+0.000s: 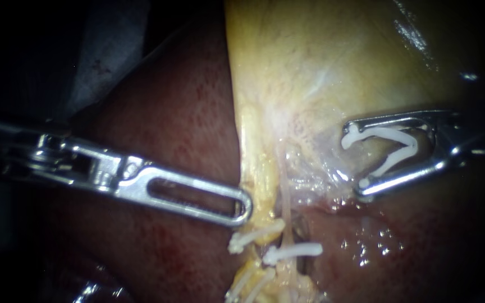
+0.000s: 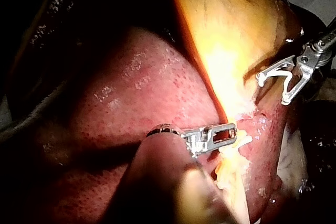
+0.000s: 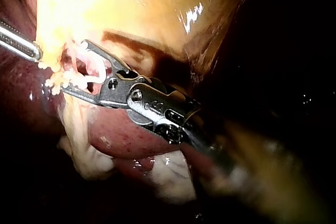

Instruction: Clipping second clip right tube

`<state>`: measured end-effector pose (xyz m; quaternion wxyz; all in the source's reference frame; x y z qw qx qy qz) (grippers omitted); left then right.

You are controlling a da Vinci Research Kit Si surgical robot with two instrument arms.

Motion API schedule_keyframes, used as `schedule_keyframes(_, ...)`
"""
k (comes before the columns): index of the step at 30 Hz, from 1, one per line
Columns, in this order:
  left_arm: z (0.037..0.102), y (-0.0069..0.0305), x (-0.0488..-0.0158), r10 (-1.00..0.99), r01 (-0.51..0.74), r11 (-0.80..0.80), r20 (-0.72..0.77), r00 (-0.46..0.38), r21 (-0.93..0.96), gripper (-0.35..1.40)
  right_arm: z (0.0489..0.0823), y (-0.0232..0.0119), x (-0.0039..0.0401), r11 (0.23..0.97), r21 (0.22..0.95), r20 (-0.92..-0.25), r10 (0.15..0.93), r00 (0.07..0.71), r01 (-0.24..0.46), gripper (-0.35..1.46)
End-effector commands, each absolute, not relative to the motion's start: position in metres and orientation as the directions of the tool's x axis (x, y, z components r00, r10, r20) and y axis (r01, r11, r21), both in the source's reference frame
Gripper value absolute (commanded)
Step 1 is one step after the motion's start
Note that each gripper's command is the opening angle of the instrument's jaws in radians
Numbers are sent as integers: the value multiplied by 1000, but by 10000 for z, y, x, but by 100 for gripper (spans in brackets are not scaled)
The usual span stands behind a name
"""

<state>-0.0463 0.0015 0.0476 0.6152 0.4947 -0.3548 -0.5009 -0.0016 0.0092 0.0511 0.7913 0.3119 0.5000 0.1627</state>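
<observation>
Two tubes run down from the pale gallbladder [image 1: 338, 56]: a thick yellow left one [image 1: 251, 163] and a thin pink right tube [image 1: 283, 193]. The right tube carries one white clip [image 1: 292, 252], and another clip [image 1: 254, 237] sits on the left one. My right instrument [image 1: 359, 161] holds an open white V-shaped clip [image 1: 399, 151] between its spread jaws, well to the right of the right tube and clear of it. The same held clip [image 2: 278, 77] shows in the left wrist view. My left instrument [image 1: 245, 207] lies with its slotted jaws together, tip against the left tube.
Dark red liver [image 1: 181, 112] lies to the left of and below the tubes. More white clips [image 1: 248, 283] sit lower on the strands. Frayed pale tissue [image 1: 315, 179] lies between the right tube and my right instrument. The right wrist view shows my right instrument [image 3: 71, 69] beside that tissue.
</observation>
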Motion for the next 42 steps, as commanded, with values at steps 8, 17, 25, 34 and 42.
schedule_keyframes(8, 461, 25, -443, -966, 259, 2, -64, 249, 966, -35, 514, 86, -11, 755, 653, -692, 567, 447, 52, 60)
schedule_keyframes(17, 436, 45, -416, -973, 266, -10, -70, 220, 964, -35, 526, 63, 5, 744, 666, -679, 580, 450, 46, 60)
schedule_keyframes(25, 427, 53, -408, -975, 269, -16, -74, 208, 963, -35, 541, 39, 23, 700, 713, -635, 620, 461, 40, 58)
schedule_keyframes(34, 422, 55, -405, -976, 270, -19, -76, 205, 963, -35, 563, 13, 31, 657, 753, -592, 652, 475, 36, 57)
schedule_keyframes(42, 417, 54, -407, -976, 272, -26, -83, 201, 962, -35, 584, -2, 38, 645, 763, -579, 657, 483, 38, 56)
